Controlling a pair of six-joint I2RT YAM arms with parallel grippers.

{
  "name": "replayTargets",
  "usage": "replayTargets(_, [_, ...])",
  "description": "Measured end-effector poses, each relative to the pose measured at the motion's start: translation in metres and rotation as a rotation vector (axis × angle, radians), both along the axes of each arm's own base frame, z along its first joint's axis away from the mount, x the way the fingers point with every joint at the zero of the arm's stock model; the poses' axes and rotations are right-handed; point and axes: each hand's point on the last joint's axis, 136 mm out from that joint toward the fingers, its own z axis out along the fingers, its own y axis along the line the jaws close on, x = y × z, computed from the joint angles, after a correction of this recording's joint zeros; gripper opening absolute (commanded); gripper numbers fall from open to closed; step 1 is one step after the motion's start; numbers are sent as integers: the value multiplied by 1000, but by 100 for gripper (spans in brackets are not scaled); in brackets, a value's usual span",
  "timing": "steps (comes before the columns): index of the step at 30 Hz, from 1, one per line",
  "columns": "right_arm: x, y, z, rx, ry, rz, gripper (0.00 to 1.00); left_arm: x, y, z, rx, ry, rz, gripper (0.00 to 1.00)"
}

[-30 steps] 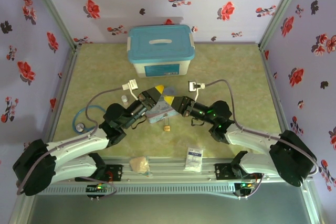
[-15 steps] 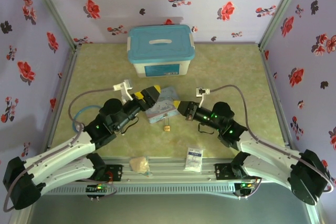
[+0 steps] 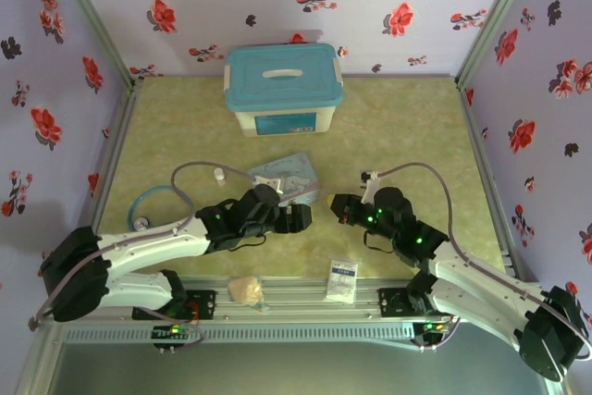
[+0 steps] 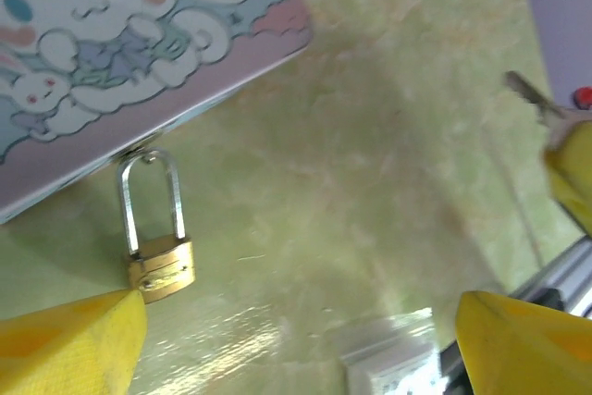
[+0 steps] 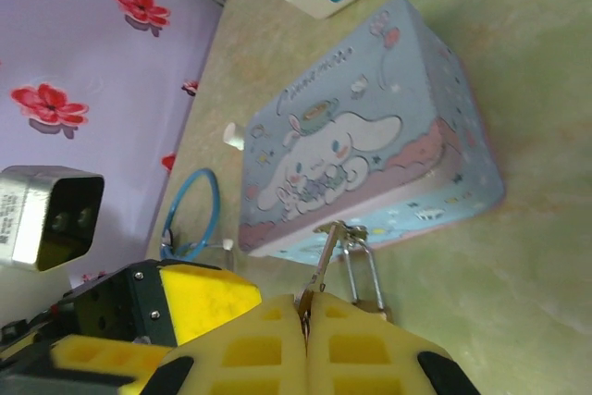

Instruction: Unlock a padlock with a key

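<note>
The brass padlock lies on the table, its thin shackle hooked through the hasp of the cartoon tin. My left gripper hovers just near of it, open, its yellow fingers wide apart with nothing between them. My right gripper is shut on the key, whose blade points at the tin's hasp beside the padlock. In the top view the left gripper and the right gripper sit close together below the tin.
A blue-lidded storage box stands at the back. A small white bottle and a blue stethoscope tube lie to the left. A white packet and a tan crumpled lump rest at the near edge.
My left gripper has opened and swung down over the padlock. The tin has stayed where it was. My right gripper has drawn back, still gripping the key.
</note>
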Motion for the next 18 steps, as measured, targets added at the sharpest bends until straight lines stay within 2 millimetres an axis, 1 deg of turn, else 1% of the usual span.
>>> replayTargets(2, [-2, -2, -4, -6, 11, -1, 0, 1, 1, -12, 34, 8, 6, 87])
replayTargets(5, [-4, -4, -3, 0, 10, -2, 0, 5, 2, -31, 104, 18, 7, 87])
replayTargets(8, [-6, -5, -3, 2, 7, -3, 0, 14, -1, -48, 175, 22, 11, 86])
replayTargets(10, [-7, -7, -1, 4, 5, -3, 0, 20, 1, -55, 205, 17, 26, 85])
replayTargets(13, [-9, -9, 1, 12, -4, -4, 0, 28, 9, -57, 238, -13, 65, 84])
replayTargets(18, [-11, -13, -3, 3, 1, -13, 0, 37, 11, -55, 243, -62, 95, 77])
